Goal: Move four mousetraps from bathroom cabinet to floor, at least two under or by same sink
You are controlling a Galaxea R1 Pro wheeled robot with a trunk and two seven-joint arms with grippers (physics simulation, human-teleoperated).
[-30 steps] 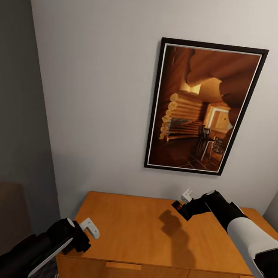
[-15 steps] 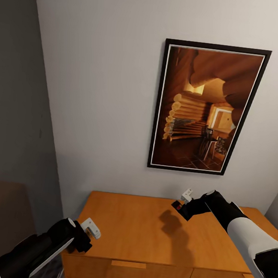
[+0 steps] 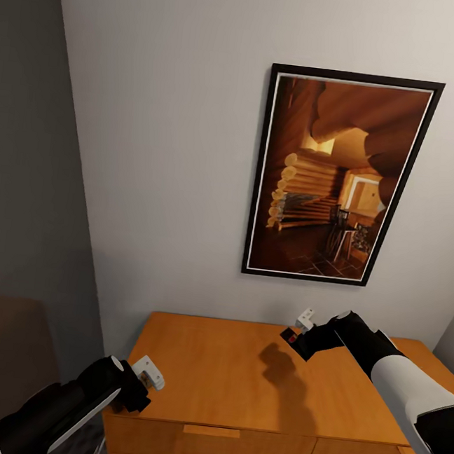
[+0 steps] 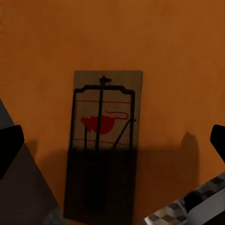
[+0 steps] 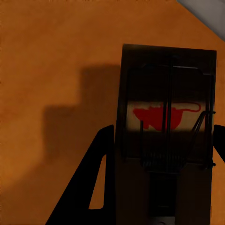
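No writing or brand can be read on anything; each mousetrap bears only a red mouse-shaped mark inside a thin red outline.

The cabinet (image 3: 238, 376), an orange-brown chest with bar-handled drawers, stands against the pale wall under a framed picture (image 3: 340, 178) of a log-cabin interior.

In the head view the right gripper (image 3: 298, 332) hangs above the cabinet top near its back edge, below the framed picture, casting a shadow on the wood. Something small with a red spot sits at its tip. In the right wrist view a mousetrap (image 5: 168, 126) lies between the dark fingers (image 5: 101, 178), which stand close against its long edges with the orange cabinet top behind it; the gripper has closed on this trap and holds it.

The left gripper (image 3: 148, 373) sits at the cabinet's front left corner, just above the top edge. In the left wrist view its dark fingertips (image 4: 9, 147) stand wide apart at the two sides of the frame, touching nothing. Between them a second mousetrap (image 4: 104, 140) lies flat on the cabinet top, its near half in shadow. Past the cabinet's edge a sliver of the cube-patterned bathroom floor (image 4: 171, 219) shows.
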